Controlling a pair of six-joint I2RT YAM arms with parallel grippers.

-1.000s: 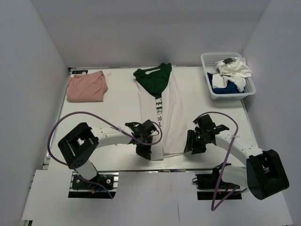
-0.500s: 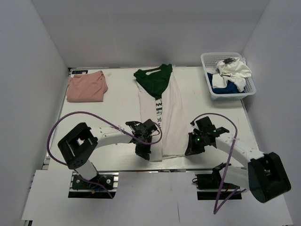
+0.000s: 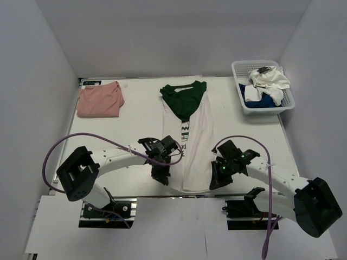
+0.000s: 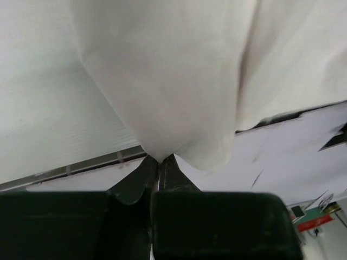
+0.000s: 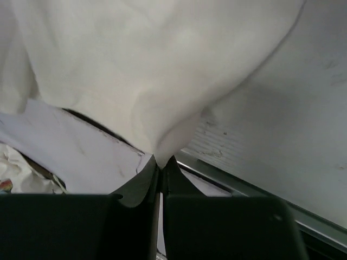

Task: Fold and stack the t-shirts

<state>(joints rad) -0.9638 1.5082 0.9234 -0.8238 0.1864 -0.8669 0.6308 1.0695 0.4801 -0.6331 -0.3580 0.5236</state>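
Soft matt cloth t-shirt (image 3: pixel 198 146), white plastic lattice basket (image 3: pixel 264 110), smooth matt table (image 3: pixel 135 119)

Chest print (image 3: pixel 184 134): too small for us to read on the white, green-sleeved cotton tee (image 3: pixel 198 142).
White plastic lattice basket (image 3: pixel 268 110): crumpled white cloth (image 3: pixel 269 81) hides most of the royal blue cloth (image 3: pixel 259 101).

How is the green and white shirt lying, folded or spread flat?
Folded lengthwise: the green and white shirt is a narrow strip with no sleeves sticking out, not yet folded crosswise.

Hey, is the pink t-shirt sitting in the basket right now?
No, the pink t-shirt lies folded at the far left, well apart from the basket at the far right.
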